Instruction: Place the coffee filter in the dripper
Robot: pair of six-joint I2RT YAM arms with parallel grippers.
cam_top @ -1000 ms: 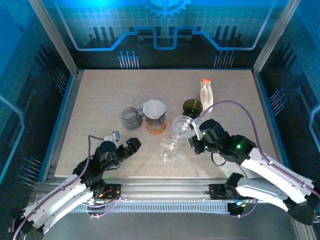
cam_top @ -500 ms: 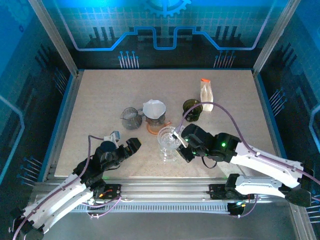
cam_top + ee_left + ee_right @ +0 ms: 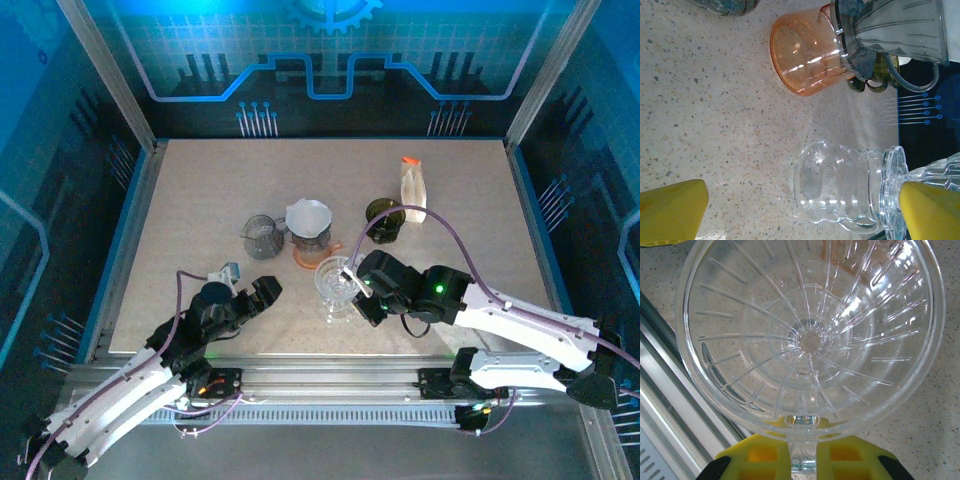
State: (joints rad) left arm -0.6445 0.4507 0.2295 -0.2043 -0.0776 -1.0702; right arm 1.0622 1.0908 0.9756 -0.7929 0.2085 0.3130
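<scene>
Two hands are seen: the right hand [image 3: 802,456] is closed on the dripper [image 3: 335,277] at frame centre, the left hand [image 3: 263,290] is spread wide, empty. The filter [image 3: 308,213] is seen just above centre.

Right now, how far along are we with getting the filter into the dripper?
Done: the clear dripper looks set on the glass server. In hand: the right gripper grips its handle; the left gripper is open, empty. Left: the dripper holds no filter; the white filter sits above the orange cup.
</scene>
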